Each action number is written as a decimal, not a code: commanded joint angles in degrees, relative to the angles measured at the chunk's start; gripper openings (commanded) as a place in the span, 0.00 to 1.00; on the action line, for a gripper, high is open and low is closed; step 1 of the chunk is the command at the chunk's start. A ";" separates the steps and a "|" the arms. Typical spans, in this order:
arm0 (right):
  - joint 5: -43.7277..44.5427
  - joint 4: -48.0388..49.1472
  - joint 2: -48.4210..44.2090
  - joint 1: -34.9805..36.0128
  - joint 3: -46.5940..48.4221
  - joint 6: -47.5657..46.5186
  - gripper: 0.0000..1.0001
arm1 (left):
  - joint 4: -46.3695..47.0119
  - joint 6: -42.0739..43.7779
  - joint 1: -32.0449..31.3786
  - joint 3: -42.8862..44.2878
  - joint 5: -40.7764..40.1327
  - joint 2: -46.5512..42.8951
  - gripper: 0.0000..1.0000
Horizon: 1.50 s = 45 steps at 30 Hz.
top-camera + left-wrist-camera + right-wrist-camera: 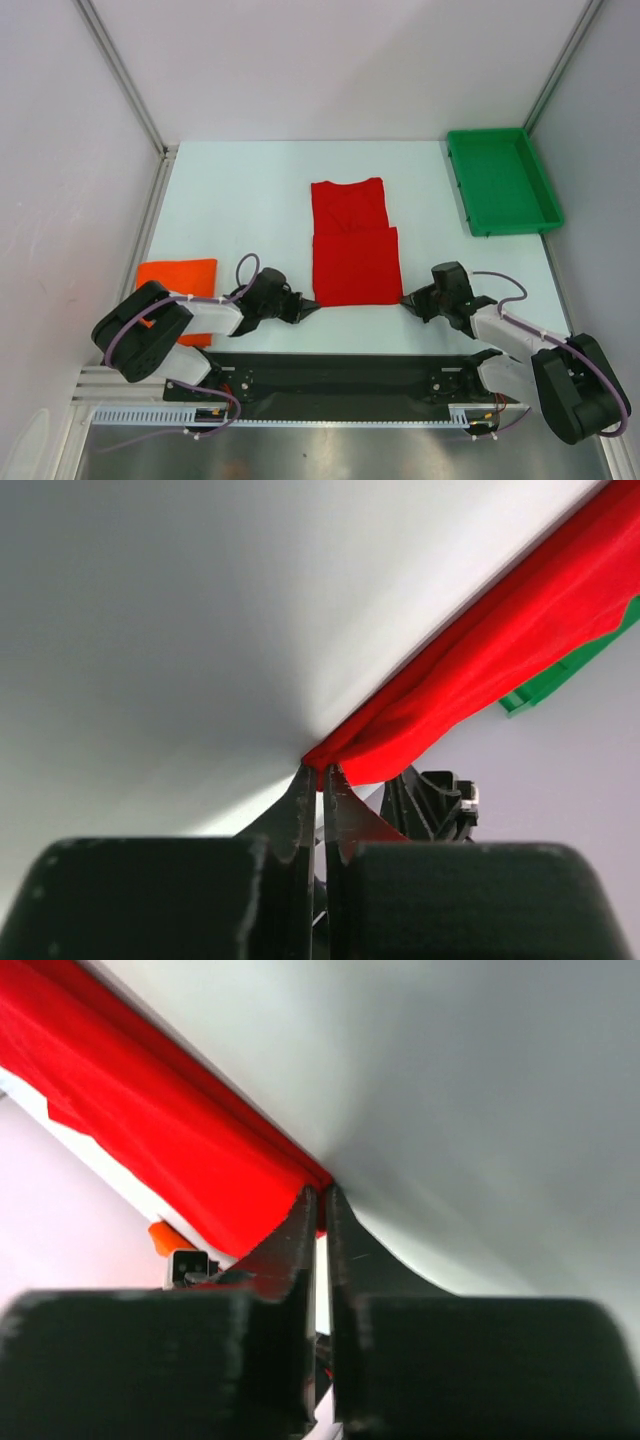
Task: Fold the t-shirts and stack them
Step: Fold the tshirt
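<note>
Your left jaws and right jaws are each clamped on a near corner of the red t-shirt (352,245). It lies flat on the desk (240,200), long axis running away from you, with the orange t-shirt (178,272) to its left.

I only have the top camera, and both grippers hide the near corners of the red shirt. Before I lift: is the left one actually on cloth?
Observer: Yes. In the left wrist view the left gripper has its jaws at a thin slit, and the corner of the red t-shirt is gathered to a point right at their tips.
Operator: And the right side?
Observer: The right wrist view shows the right gripper just as narrow, with red cloth visible in the slit between its fingers.
</note>
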 commanded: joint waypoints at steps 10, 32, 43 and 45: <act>0.77 -26.58 -11.78 2.36 1.78 -2.64 0.00 | -14.43 -6.09 -7.73 -4.36 -1.75 -12.54 0.00; -4.05 -23.70 37.03 -7.03 62.23 -38.05 0.00 | -32.55 39.16 13.61 45.97 -6.06 7.97 0.00; -10.82 -26.07 57.26 -10.55 88.68 -43.86 0.00 | -32.38 42.34 20.12 63.84 2.28 26.80 0.00; -11.96 -27.04 60.77 -11.08 91.42 -43.78 0.00 | -32.46 41.81 20.30 65.34 2.56 28.30 0.00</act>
